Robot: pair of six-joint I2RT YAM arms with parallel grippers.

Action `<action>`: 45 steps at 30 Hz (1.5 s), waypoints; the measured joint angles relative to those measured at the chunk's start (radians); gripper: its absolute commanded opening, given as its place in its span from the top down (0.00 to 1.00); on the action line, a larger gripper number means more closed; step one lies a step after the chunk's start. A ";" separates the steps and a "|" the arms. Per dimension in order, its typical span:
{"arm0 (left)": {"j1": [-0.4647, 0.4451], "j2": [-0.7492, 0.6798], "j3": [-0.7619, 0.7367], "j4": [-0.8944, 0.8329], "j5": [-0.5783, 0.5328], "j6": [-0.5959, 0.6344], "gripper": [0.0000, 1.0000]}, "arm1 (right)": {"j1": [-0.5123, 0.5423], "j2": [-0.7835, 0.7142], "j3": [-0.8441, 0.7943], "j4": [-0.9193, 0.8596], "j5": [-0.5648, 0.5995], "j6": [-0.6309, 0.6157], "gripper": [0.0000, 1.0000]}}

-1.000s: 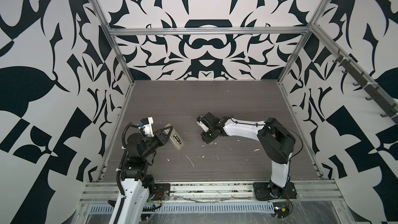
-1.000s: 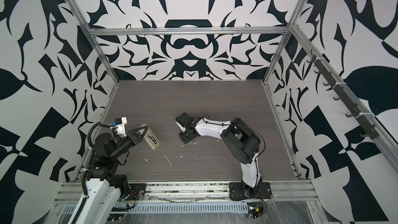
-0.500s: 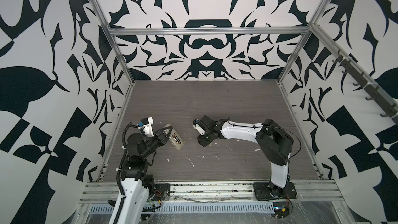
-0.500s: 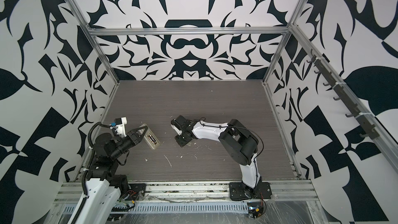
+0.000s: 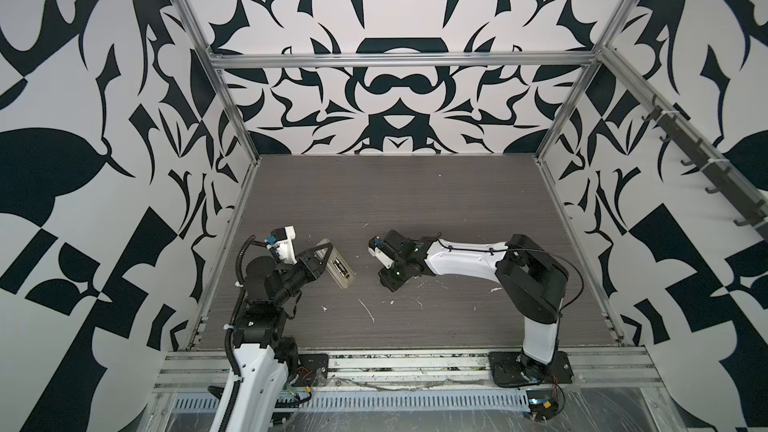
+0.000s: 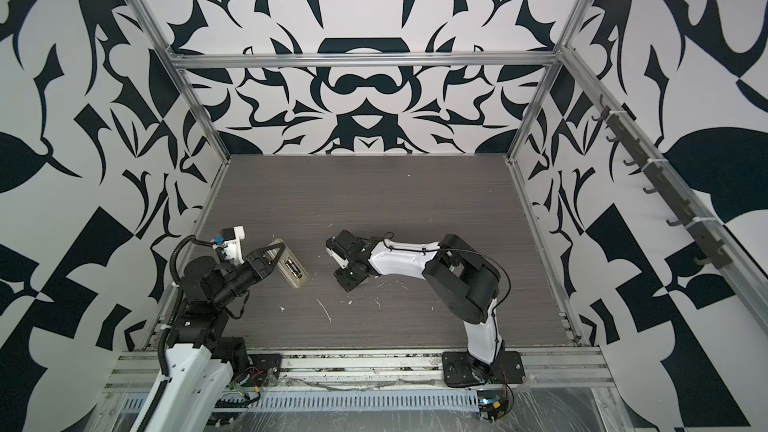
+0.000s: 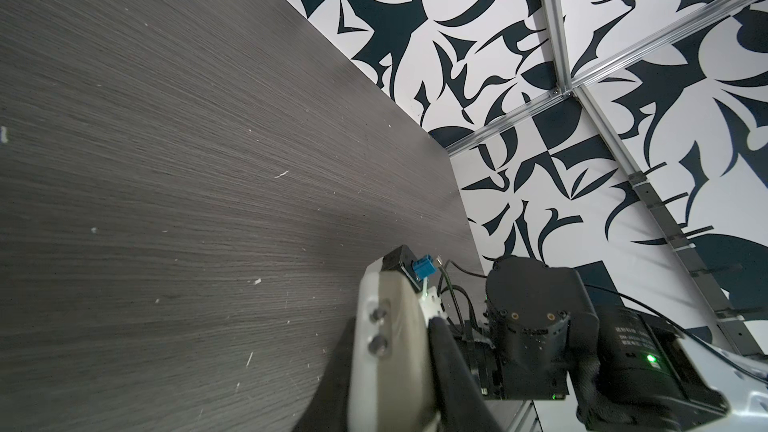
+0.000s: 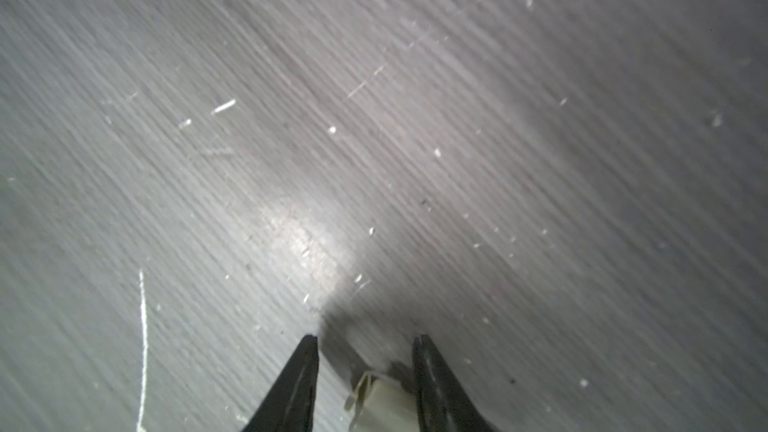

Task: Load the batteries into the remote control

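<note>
Presumably late stage: remote [image 5: 341, 271], batteries [image 5: 340, 268] apparently seated in it, is clamped by left gripper [image 5: 326, 251]. Well apart from remote, cover [image 8: 376, 394] sits between parted jaws of right gripper [image 8: 365, 338]; whether it is gripped cannot be told. If loosely held, cover could be dropped or misaligned.

Black left gripper [image 5: 327, 256] clamps a slim white plastic remote control [image 5: 341, 271] near the grey wood-grain table's [image 5: 415, 201] left edge.

Pale piece [image 8: 376, 398] at the right gripper [image 8: 365, 340] — blurred, edge-cropped.
</note>
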 measured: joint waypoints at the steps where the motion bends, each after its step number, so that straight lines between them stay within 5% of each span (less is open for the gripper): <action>1: 0.000 0.000 0.000 0.000 0.000 0.001 1.00 | 0.004 -0.005 -0.006 -0.002 0.000 0.001 0.59; 45: 0.000 0.014 0.000 0.000 0.000 0.008 1.00 | 0.056 -0.303 -0.165 -0.204 0.157 0.072 0.62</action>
